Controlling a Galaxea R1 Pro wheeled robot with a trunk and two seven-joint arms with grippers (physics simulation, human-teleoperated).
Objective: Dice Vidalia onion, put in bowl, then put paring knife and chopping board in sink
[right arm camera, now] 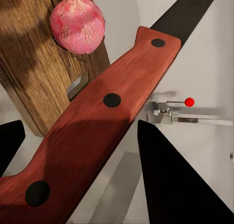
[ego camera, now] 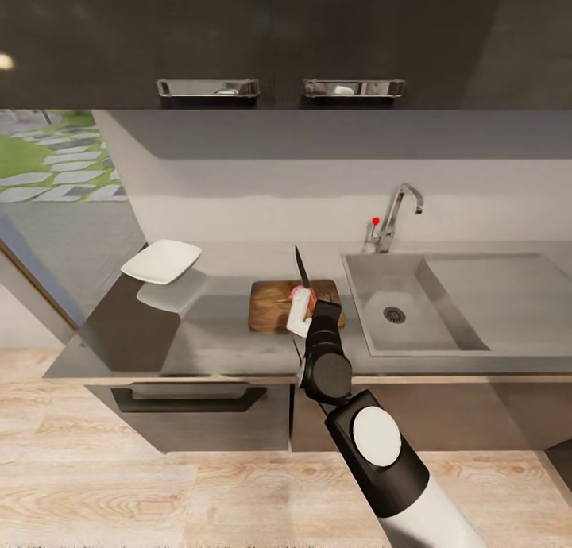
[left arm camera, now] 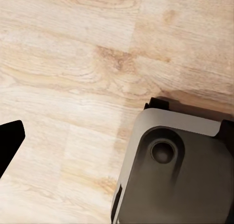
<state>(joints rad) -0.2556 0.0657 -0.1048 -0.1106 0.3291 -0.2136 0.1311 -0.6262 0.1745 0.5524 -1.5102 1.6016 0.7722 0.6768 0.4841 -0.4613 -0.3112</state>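
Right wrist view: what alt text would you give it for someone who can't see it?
The right gripper holds a paring knife by its reddish three-rivet handle, dark blade pointing away. Beyond it, a whole pinkish Vidalia onion sits on the brown chopping board, with the faucet's red-tipped lever further off.

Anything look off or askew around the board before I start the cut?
The bowl sits tilted, apparently raised above the countertop at its far left. The onion lies whole on the chopping board, and the right gripper holds the paring knife.
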